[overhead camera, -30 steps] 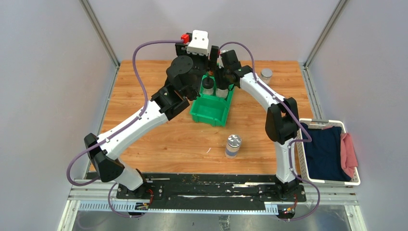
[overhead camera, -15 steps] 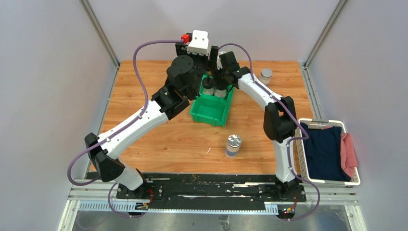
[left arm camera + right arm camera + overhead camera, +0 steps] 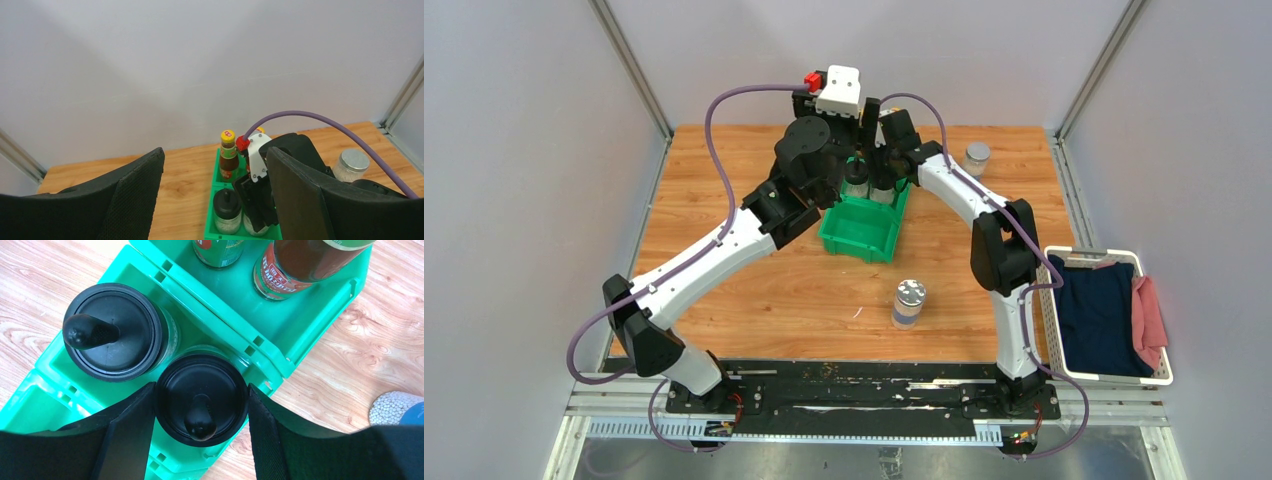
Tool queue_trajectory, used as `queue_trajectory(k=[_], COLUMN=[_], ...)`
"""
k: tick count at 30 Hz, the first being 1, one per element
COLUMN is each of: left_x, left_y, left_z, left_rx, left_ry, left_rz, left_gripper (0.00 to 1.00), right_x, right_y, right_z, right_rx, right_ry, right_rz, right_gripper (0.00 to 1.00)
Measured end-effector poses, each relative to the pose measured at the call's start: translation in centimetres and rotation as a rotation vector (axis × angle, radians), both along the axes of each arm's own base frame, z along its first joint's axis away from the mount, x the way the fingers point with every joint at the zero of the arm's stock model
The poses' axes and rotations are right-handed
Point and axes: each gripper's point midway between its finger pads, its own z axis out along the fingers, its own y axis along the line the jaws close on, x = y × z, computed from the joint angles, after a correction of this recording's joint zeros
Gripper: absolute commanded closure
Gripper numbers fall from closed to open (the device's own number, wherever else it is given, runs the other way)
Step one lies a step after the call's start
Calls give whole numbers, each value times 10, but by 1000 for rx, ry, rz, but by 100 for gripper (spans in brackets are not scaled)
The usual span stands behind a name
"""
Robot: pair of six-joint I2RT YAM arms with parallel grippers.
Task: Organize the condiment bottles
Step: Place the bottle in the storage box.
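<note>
The green bin (image 3: 849, 242) stands at the table's back middle. Two brown yellow-capped sauce bottles (image 3: 285, 265) (image 3: 217, 250) stand in its far compartment; one shows in the left wrist view (image 3: 228, 160). Two black-capped shakers stand in the middle compartment. My right gripper (image 3: 200, 390) reaches down from above, shut on the cap of the right shaker (image 3: 201, 405). The other shaker (image 3: 112, 330) stands beside it. My left gripper (image 3: 216, 155) is open and empty, above the bin's near-left side. One silver-lidded jar (image 3: 909, 303) stands in front of the bin, another (image 3: 977, 155) at the back right.
A white basket (image 3: 1089, 255) with dark blue and pink cloths sits off the table's right edge. The bin's near compartment (image 3: 862, 232) holds nothing. Grey walls and metal posts close in the back and sides.
The right gripper has shifted slightly left over the bin's middle compartment with the shaker. The left wrist has drifted a little right and down.
</note>
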Motion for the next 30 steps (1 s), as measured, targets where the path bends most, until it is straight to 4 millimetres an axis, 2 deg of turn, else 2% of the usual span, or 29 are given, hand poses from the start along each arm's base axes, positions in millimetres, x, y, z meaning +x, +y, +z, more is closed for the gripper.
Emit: queue_trajectory(k=[30], left_x=[3], left_y=[-2], left_z=[-10], left_rx=[9], left_ry=[16], left_rz=[0], left_gripper=[20], right_x=[6], right_y=[0], right_z=[0], right_rx=[-17], right_ry=[-31], right_rz=[8], right_gripper=[100])
